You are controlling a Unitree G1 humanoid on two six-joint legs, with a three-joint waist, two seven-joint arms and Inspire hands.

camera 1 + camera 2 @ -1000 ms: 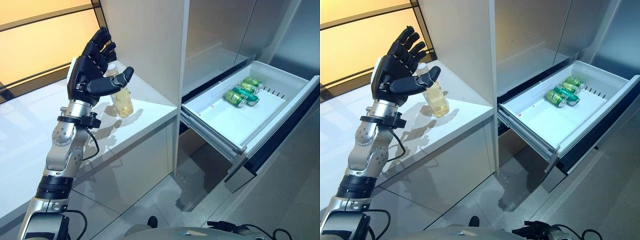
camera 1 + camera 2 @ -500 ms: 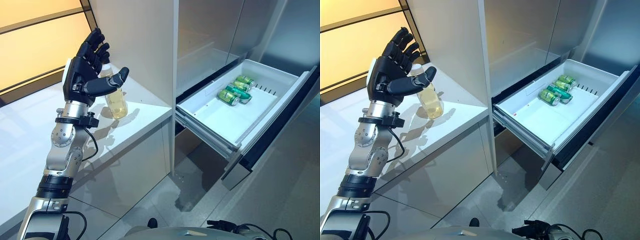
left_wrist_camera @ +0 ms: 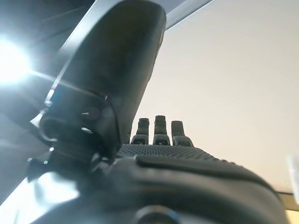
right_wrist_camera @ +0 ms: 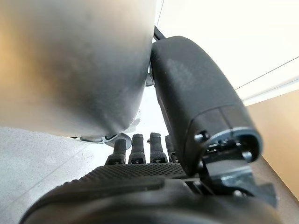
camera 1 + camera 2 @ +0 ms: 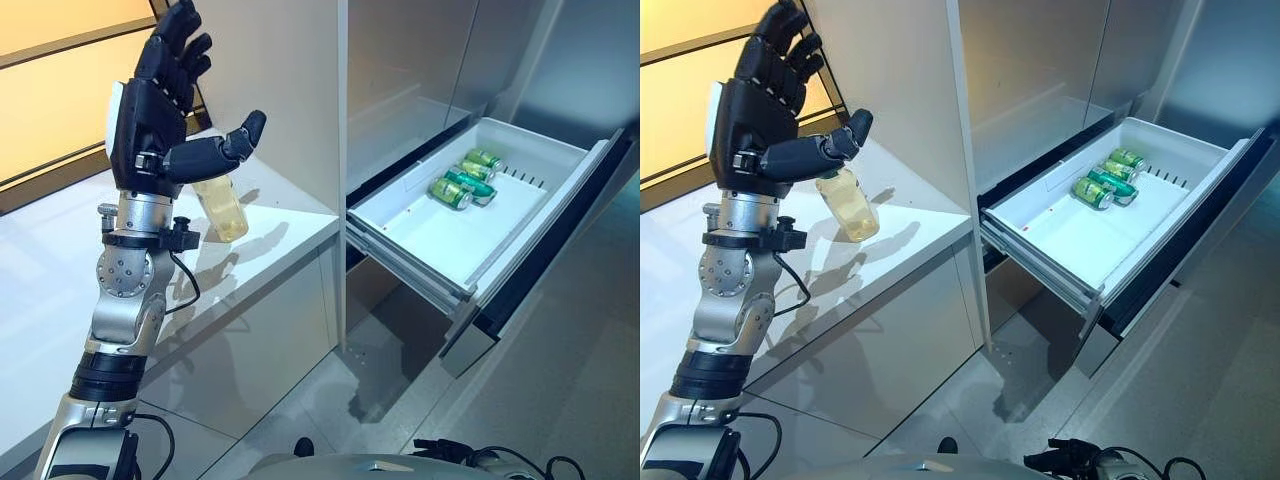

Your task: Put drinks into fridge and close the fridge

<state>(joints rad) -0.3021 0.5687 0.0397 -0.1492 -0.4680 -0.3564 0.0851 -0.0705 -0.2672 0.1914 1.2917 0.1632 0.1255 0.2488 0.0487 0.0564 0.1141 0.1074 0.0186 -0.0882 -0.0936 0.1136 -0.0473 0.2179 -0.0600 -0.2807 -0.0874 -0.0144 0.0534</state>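
A clear bottle of yellow drink (image 5: 222, 205) stands on the white counter (image 5: 60, 250) next to the tall white cabinet wall (image 5: 280, 90). My left hand (image 5: 150, 110) is raised above and in front of the bottle, fingers straight up and thumb out across the bottle's top, holding nothing. It also shows in the left wrist view (image 3: 154, 154). The fridge's white drawer (image 5: 400, 255) is pulled out at the right, with green cans (image 5: 458, 185) lying at its far end. My right hand (image 4: 140, 172) shows in the right wrist view with relaxed fingers, empty.
The drawer juts out over the grey floor (image 5: 560, 380) at about knee height. The steel fridge front (image 5: 420, 60) rises behind it. An amber panel (image 5: 60, 90) runs behind the counter.
My left hand has risen from beside the bottle to above its top. The whole picture has shifted a little left, so the camera moved. The bottle and the drawer stay put.
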